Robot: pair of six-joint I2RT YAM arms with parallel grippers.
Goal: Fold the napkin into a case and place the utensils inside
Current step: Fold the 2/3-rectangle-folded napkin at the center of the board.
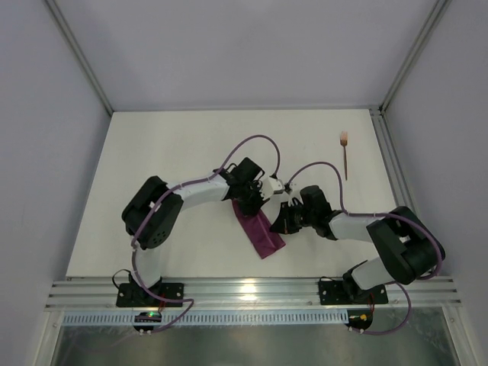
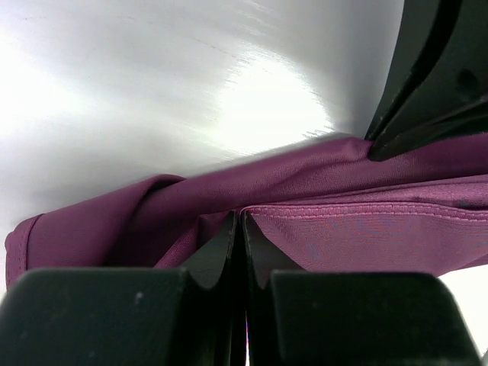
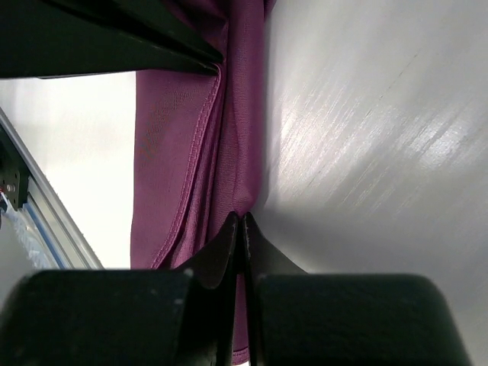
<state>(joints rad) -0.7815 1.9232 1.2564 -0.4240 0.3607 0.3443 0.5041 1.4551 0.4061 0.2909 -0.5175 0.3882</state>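
Two claws meet over one strip of cloth. The left claw [image 2: 238, 219] has its jaws pressed together, and the tips sit right on a stitched hem of the napkin [image 2: 343, 229], with a sliver of purple showing down between them, so I take it to be pinching a layer of the fold. The right claw [image 3: 237, 217] is closed just as tightly on the long folded edge, where cloth also runs down between its tips. Each wrist view shows the other claw's dark body close by at the edge of the picture, so the two grips are near each other on the same end of the cloth.

From above, the napkin lies as a narrow, layered band slanting across the near middle of the table [image 1: 168, 152], with its far end under the two claws and its near end free. Holding one layer and one edge so close together looks to me like a way to part the layers or set the last crease, so the band becomes a pouch.

Well apart, near the far right of the table, lies the fork [image 1: 345, 156], untouched. I cannot make out a second utensil.
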